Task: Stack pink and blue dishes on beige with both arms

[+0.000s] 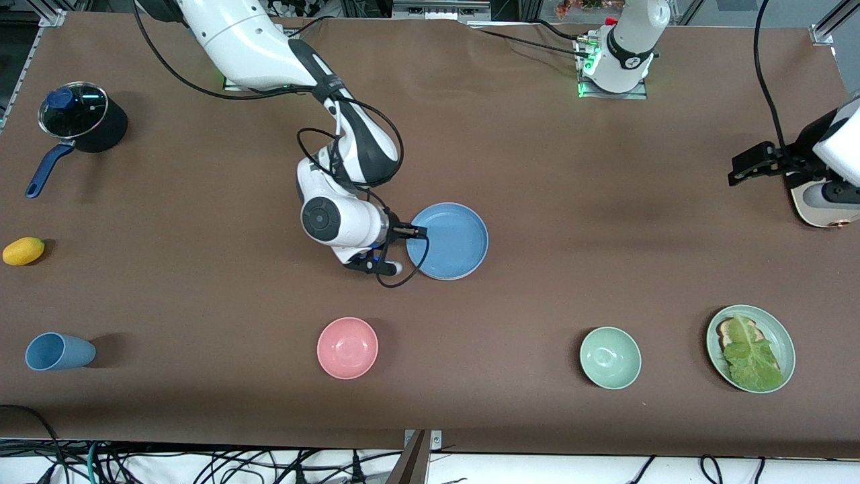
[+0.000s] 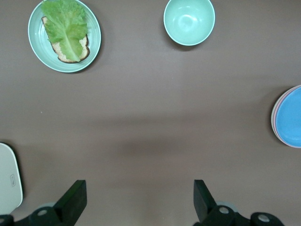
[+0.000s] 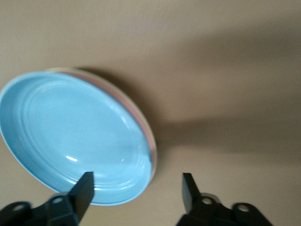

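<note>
The blue plate (image 1: 449, 240) lies at the table's middle, on top of a stack. In the right wrist view the blue plate (image 3: 70, 136) has a thin pink rim (image 3: 139, 118) and a beige rim (image 3: 155, 162) showing under it. My right gripper (image 1: 376, 263) is low beside the stack, toward the right arm's end of it. Its fingers are open around the stack's edge (image 3: 137, 182) and hold nothing. My left gripper (image 1: 749, 167) hangs open (image 2: 139, 189) over bare table at the left arm's end. The left wrist view shows the stack's edge (image 2: 290, 117).
A pink bowl (image 1: 347, 347), a pale green bowl (image 1: 610, 357), a green plate with toast and lettuce (image 1: 776, 329) and a blue cup (image 1: 57, 351) on its side lie nearer the front camera. A lidded pot (image 1: 80, 114), a yellow fruit (image 1: 23, 251) and a white device (image 1: 823, 202) sit at the ends.
</note>
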